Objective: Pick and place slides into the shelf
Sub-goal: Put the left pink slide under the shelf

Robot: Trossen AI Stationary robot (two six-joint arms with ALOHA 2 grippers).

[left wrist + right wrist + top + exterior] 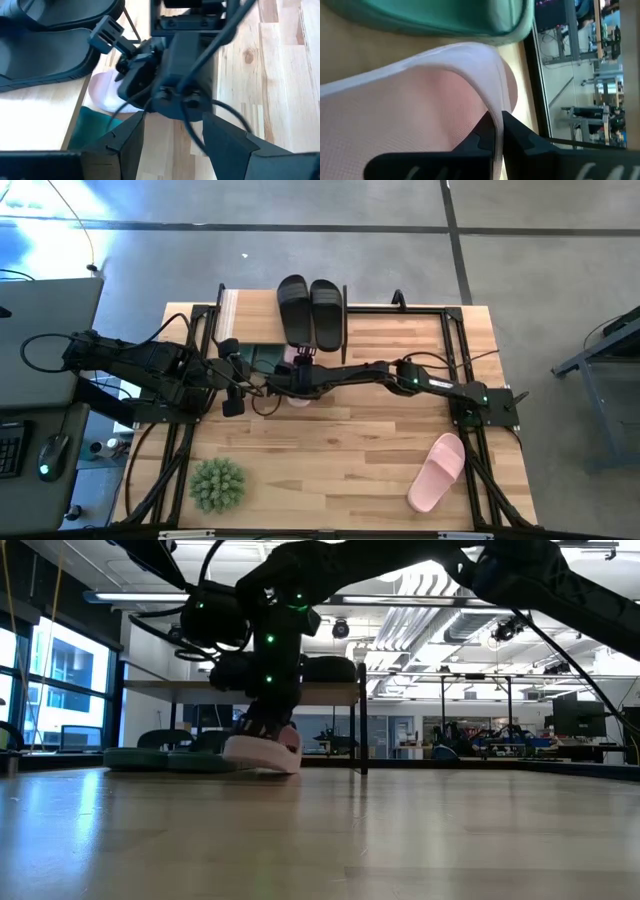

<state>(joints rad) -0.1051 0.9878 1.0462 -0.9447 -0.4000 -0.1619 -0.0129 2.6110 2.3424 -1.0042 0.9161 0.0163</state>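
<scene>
One pink slide (268,752) sits low under the shelf's top board (180,691), beside the dark green slides (160,758), with my right gripper (497,131) shut on it. In the high view the right arm reaches from the table's right to the shelf (232,308). The black slides (310,310) lie side by side on the shelf's top board. A second pink slide (437,470) lies sole down near the table's right front. My left gripper (172,125) hangs part open just in front of the shelf's left side, with nothing between its fingers. My right gripper pinches the pale edge of the pink slide's strap (492,107) between its two fingers. The fingers slant down from the table's right side. In the low view the slide's underside (262,768) is at the level of the tabletop; whether it rests there I cannot tell.
A spiky green plant ball (217,483) stands near the table's front left. The shelf's black leg (362,730) stands just right of the held slide. Bare wood (340,450) lies between the plant ball and the second pink slide.
</scene>
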